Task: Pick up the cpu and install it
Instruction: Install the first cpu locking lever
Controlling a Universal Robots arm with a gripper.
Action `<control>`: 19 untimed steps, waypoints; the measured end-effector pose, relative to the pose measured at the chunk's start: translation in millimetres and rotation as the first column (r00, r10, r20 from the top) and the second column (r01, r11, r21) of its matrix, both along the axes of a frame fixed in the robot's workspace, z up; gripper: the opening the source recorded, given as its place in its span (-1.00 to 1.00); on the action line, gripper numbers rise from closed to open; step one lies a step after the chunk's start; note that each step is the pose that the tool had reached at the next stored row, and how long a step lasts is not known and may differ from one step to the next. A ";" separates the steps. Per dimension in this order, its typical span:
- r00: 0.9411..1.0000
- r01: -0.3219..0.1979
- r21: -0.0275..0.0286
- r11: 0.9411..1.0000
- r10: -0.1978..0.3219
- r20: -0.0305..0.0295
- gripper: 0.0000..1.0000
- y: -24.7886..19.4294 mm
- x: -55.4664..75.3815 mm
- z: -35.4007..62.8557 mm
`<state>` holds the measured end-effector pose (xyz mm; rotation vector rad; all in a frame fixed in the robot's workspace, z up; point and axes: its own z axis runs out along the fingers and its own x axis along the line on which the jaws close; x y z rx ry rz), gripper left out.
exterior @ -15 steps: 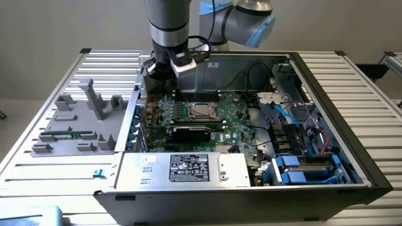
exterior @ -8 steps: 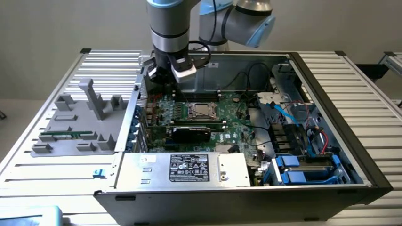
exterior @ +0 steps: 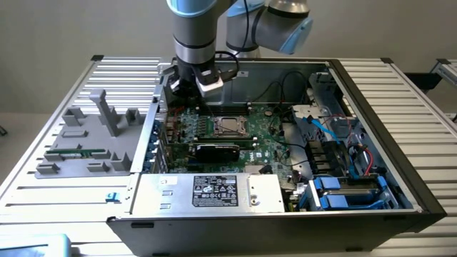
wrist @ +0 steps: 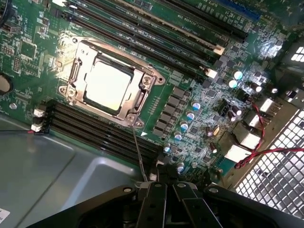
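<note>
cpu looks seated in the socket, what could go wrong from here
1. The cpu lies inside the socket frame, but the thin lever sticks out toward the shut tool. If that lever is not latched, the chip may not be clamped down.
2. The tool hangs close to the upright capacitors and the memory slots. A sideways move could knock them.

The cpu (exterior: 227, 127) sits on the motherboard (exterior: 268, 140), the tool (exterior: 185, 93) nearby.
</note>
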<state>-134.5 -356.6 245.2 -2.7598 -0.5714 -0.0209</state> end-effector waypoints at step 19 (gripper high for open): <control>1.000 0.014 0.000 1.000 -0.014 0.009 -0.79 8.4 16.4 0.0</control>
